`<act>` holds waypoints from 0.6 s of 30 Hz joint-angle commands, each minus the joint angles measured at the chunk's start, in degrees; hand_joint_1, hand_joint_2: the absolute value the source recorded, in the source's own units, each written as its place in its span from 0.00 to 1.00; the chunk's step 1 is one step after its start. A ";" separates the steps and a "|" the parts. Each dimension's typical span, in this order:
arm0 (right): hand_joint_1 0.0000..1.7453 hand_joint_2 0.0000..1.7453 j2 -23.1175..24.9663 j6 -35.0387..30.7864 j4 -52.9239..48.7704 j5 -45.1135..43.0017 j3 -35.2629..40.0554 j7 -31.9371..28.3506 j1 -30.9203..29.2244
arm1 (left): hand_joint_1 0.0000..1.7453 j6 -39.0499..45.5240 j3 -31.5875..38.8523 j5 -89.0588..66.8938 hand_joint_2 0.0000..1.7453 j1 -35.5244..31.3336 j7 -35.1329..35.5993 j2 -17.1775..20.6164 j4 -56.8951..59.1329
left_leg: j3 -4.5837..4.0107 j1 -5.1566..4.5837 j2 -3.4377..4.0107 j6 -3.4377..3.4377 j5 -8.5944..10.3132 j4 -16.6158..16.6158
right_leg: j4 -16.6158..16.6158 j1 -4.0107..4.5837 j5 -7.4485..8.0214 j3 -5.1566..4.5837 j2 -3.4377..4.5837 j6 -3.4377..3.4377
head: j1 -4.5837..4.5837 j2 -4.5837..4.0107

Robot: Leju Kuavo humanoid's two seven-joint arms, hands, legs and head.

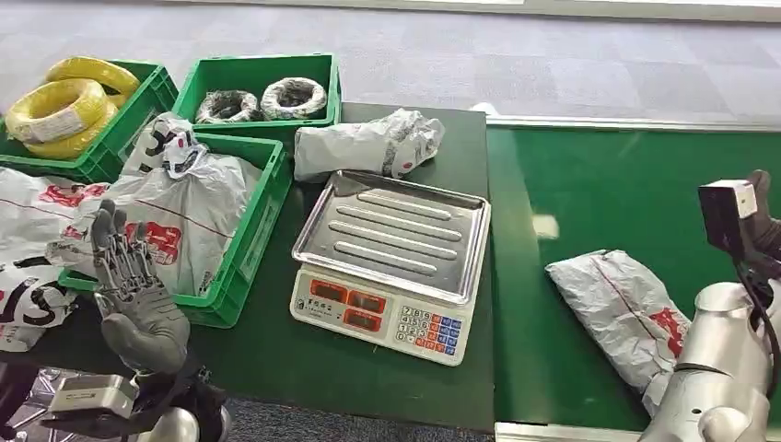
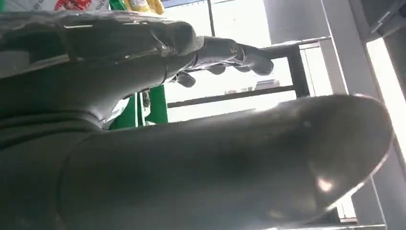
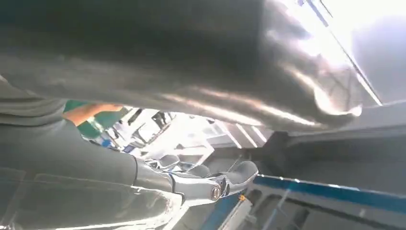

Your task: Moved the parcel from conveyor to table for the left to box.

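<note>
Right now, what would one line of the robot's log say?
left hand: open, raised near green crate | right hand: open, empty | parcel: on conveyor | scale tray: bare

Parcel (image 1: pixel 626 308) crinkled glossy plastic; scale tray (image 1: pixel 396 226) brushed metal.

The right hand (image 3: pixel 191 143) holds nothing, fingers (image 3: pixel 239 173) extended apart; a blue-edged, blurred structure (image 3: pixel 330 191), perhaps a frame, lies beyond.

Scale (image 1: pixel 390 267) centre frame on table (image 1: pixel 304 354); parcel (image 1: pixel 368 143) behind it; crate (image 1: pixel 241 249) w/ bags to its left; 2nd parcel (image 1: pixel 626 308) on conveyor (image 1: pixel 626 193), lower right.
</note>
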 commanded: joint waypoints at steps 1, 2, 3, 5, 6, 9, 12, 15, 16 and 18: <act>0.00 0.00 -2.30 -2.84 11.83 12.36 -16.05 8.14 -7.74 | 0.00 1.94 -3.02 0.21 0.00 1.84 -0.02 3.26 -0.80 | 0.14 -0.01 -0.01 0.06 0.00 -0.08 | -0.11 0.00 0.01 0.16 -0.04 -0.04 | -0.02 0.00; 0.00 0.00 -2.56 -2.84 11.95 13.75 -18.27 9.38 -7.76 | 0.00 1.95 -3.12 0.36 0.00 2.04 -0.02 3.35 -1.01 | 0.09 -0.02 -0.08 0.05 0.01 -0.03 | -0.07 -0.01 -0.01 0.12 -0.09 -0.01 | 0.00 0.00; 0.00 0.00 -2.69 -2.84 12.59 14.46 -20.32 10.20 -7.89 | 0.00 1.98 -3.12 0.40 0.00 2.23 -0.02 3.29 -1.15 | 0.08 -0.01 -0.10 0.07 0.02 -0.05 | -0.11 0.00 0.01 0.14 -0.11 -0.01 | 0.02 0.00; 0.00 0.00 -3.65 -2.84 16.87 16.78 -22.27 13.36 -7.85 | 0.00 2.06 -3.13 0.15 0.00 2.70 -0.02 3.18 -1.58 | 0.01 -0.01 -0.03 0.01 0.00 0.00 | -0.02 0.00 -0.01 0.04 -0.03 0.00 | 0.02 0.00; 0.00 0.00 -3.85 -2.84 18.90 18.03 -23.14 13.82 -7.80 | 0.00 2.69 -3.67 0.21 0.00 2.62 -0.02 3.41 -1.61 | 0.17 0.01 -0.09 0.07 -0.01 -0.10 | -0.19 0.03 0.00 0.27 -0.11 -0.02 | 0.02 0.00; 0.00 0.00 -6.11 -2.84 23.63 11.56 -13.14 19.71 -6.68 | 0.00 1.66 -2.75 -0.25 0.00 3.24 -0.02 2.94 -2.31 | 0.15 0.03 0.01 0.03 -0.02 -0.07 | -0.16 0.04 0.02 0.22 -0.02 -0.03 | 0.04 0.00; 0.00 0.00 -8.08 5.10 36.65 16.24 -9.01 23.91 -7.53 | 0.00 1.44 -2.50 -0.22 0.00 3.54 -0.02 3.42 -3.28 | 0.13 0.03 0.24 0.02 -0.05 -0.05 | -0.13 0.04 0.06 0.13 0.20 -0.04 | 0.02 0.00; 0.00 0.00 -7.26 11.03 36.41 17.79 -7.07 23.49 -5.93 | 0.00 0.94 -1.84 -0.12 0.00 3.60 -0.02 3.53 -3.69 | 0.15 0.09 0.18 0.01 -0.05 -0.07 | -0.15 0.09 0.04 0.19 0.14 -0.06 | 0.02 0.00; 0.00 0.00 -7.26 11.03 36.41 17.79 -7.07 23.49 -5.93 | 0.00 0.94 -1.84 -0.12 0.00 3.60 -0.02 3.53 -3.69 | 0.11 0.04 0.12 0.02 -0.02 -0.07 | -0.11 0.05 0.03 0.14 0.07 -0.05 | 0.02 0.00; 0.00 0.00 -7.26 11.03 36.41 17.79 -7.07 23.49 -5.93 | 0.00 0.94 -1.84 -0.12 0.00 3.60 -0.02 3.53 -3.69 | 0.13 0.04 0.10 0.02 -0.01 -0.09 | -0.12 0.05 0.03 0.14 0.05 -0.05 | 0.02 0.00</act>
